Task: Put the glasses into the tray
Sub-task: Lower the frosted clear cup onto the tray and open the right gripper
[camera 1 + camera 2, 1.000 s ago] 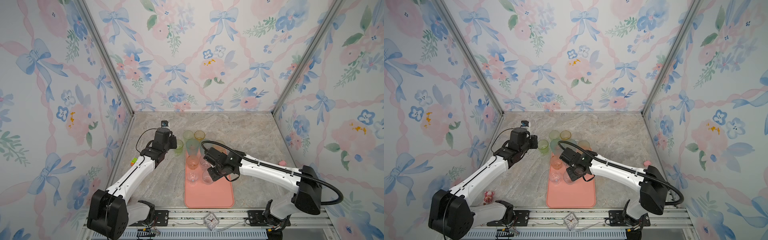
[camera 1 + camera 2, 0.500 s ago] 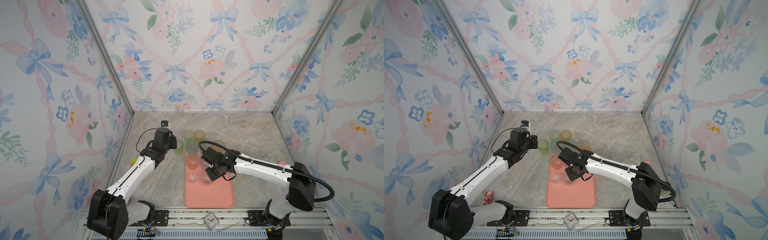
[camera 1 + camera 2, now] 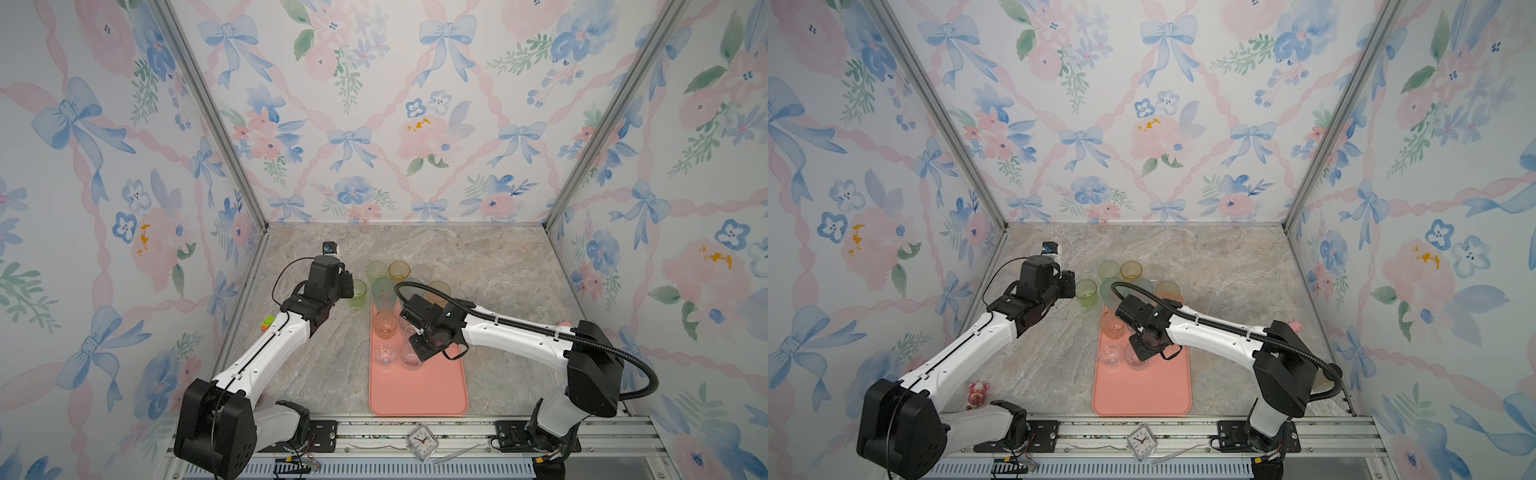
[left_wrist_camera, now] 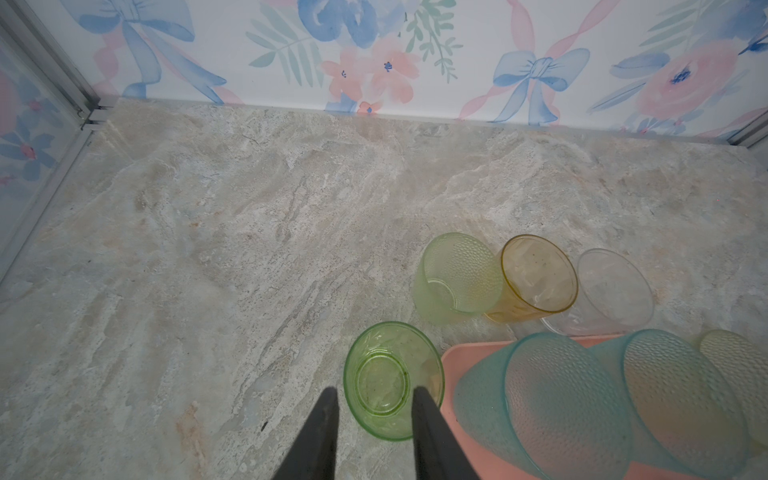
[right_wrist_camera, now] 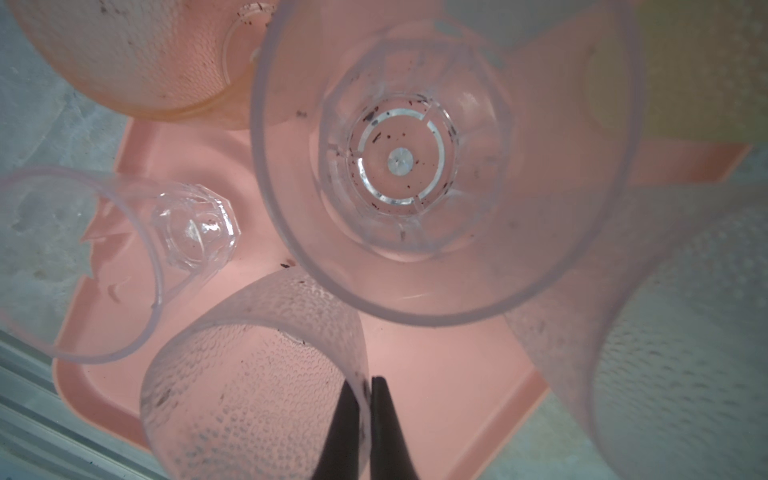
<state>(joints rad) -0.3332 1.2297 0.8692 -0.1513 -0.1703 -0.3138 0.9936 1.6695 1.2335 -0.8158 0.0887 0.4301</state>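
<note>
left tool (image 4: 374, 390): jaws apart, hovering clear of short green glass (image 4: 392, 380); glass upright on bench (image 4: 249, 249), just beside tray (image 4: 457, 353) corner; arm unmoved since a second ago | right tool (image 5: 362, 380): pinched on rim of frosted glass (image 5: 249, 374) over tray; elbow drawn slightly inward; glass's place unchanged

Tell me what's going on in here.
The robot is loading glasses onto the pink tray. The right gripper is pinching the rim of a frosted glass over the tray, among others already there. The left gripper hovers with its fingers apart, clear of a short green glass standing on the table beside the tray.
</note>
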